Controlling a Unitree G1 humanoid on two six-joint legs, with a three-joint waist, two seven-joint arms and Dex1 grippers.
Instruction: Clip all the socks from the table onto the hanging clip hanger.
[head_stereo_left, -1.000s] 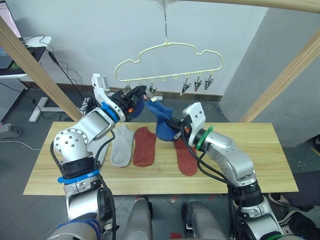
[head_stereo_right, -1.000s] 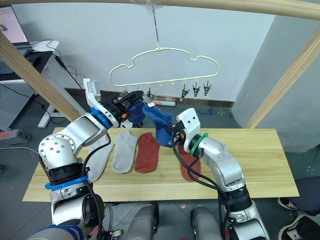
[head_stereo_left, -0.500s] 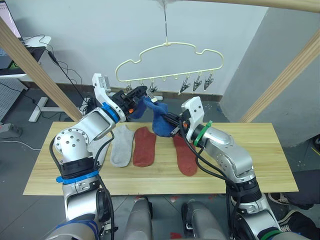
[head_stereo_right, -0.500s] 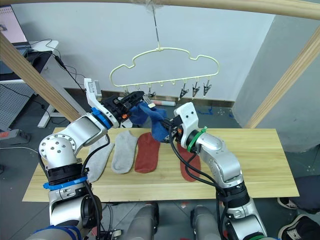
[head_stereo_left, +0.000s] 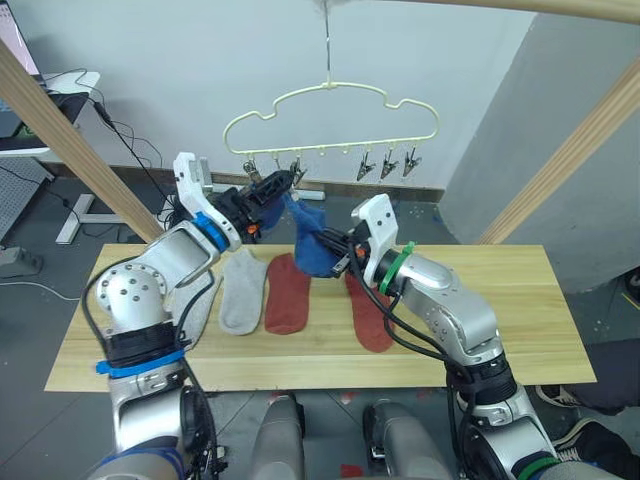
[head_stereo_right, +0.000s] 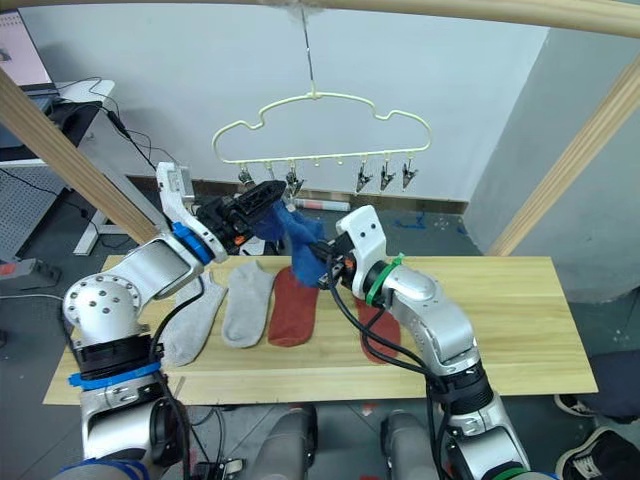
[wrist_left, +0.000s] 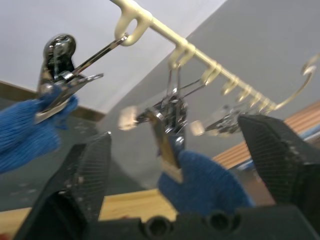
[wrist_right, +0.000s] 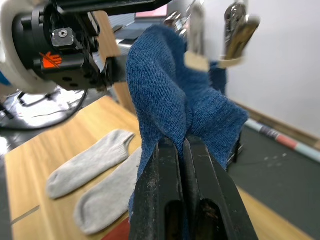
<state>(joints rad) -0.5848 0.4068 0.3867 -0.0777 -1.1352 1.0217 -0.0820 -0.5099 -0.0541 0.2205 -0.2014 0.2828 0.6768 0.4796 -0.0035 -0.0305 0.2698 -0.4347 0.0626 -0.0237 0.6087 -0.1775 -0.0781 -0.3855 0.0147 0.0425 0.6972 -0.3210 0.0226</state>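
Note:
The pale-yellow clip hanger (head_stereo_left: 330, 93) hangs above the table (head_stereo_left: 520, 300). My left gripper (head_stereo_left: 272, 185) is open at the hanger's left clips; in the left wrist view its fingers (wrist_left: 82, 175) stand wide apart around a metal clip (wrist_left: 167, 112) that touches a blue sock (wrist_left: 207, 182). My right gripper (head_stereo_left: 335, 252) is shut on that blue sock (head_stereo_left: 308, 240), holding it up from below. Another blue sock (wrist_left: 22, 132) hangs from the neighbouring clip. Two grey socks (head_stereo_left: 243, 290) and two rust red socks (head_stereo_left: 288, 292) lie flat on the table.
Three bare clips (head_stereo_left: 385, 165) hang on the hanger's right side. Slanted wooden poles (head_stereo_left: 70, 140) (head_stereo_left: 575, 150) frame the table on both sides. A desk with cables (head_stereo_left: 60, 95) stands at the far left. The table's right end is bare wood.
My left gripper has opened wide at the clip. The right gripper has carried the blue sock slightly up and left, and the hanger has swung a little left.

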